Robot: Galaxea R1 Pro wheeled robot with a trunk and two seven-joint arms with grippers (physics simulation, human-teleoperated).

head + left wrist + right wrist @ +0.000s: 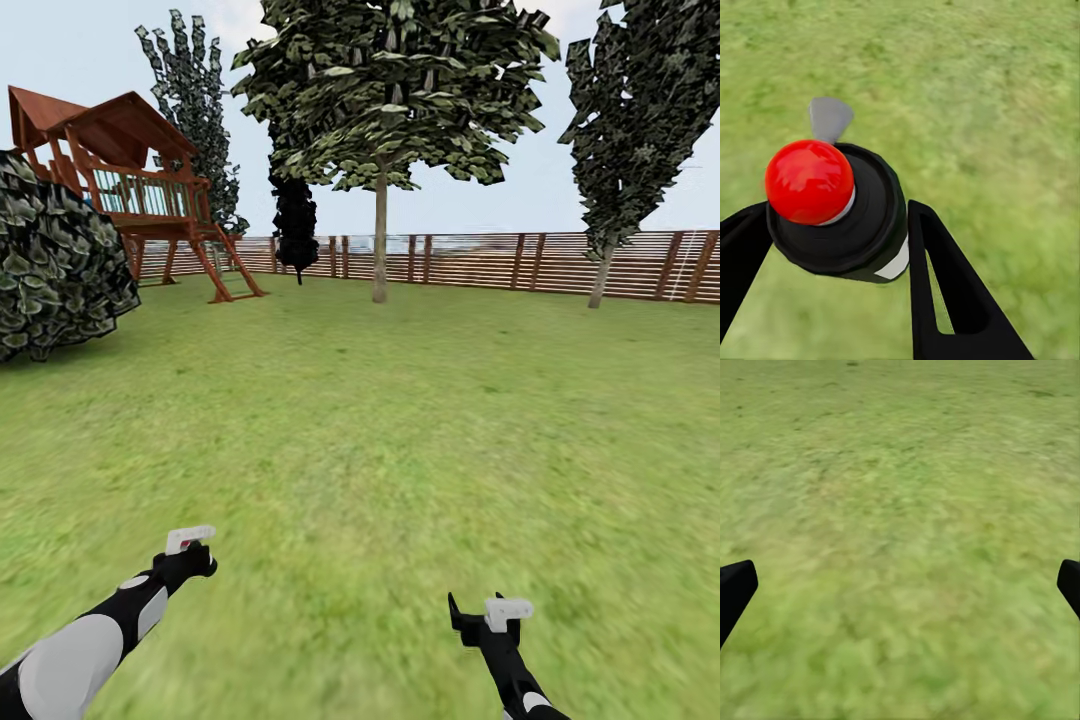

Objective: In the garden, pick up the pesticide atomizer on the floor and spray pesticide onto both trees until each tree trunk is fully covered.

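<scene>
Already gripping the pesticide atomizer (844, 217) for spraying, the left tool (832, 247) faces distant trees (380, 150); right tool (900, 585) gapes wide.

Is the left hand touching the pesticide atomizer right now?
Touching. The left wrist view shows the left hand with both fingers pressed against the pesticide atomizer, no gap visible.

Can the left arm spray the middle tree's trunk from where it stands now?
Probably not. The left gripper holds the pesticide atomizer, but the tree trunk stands far across open lawn by the fence. Nothing blocks the way; the base likely must drive closer.
</scene>
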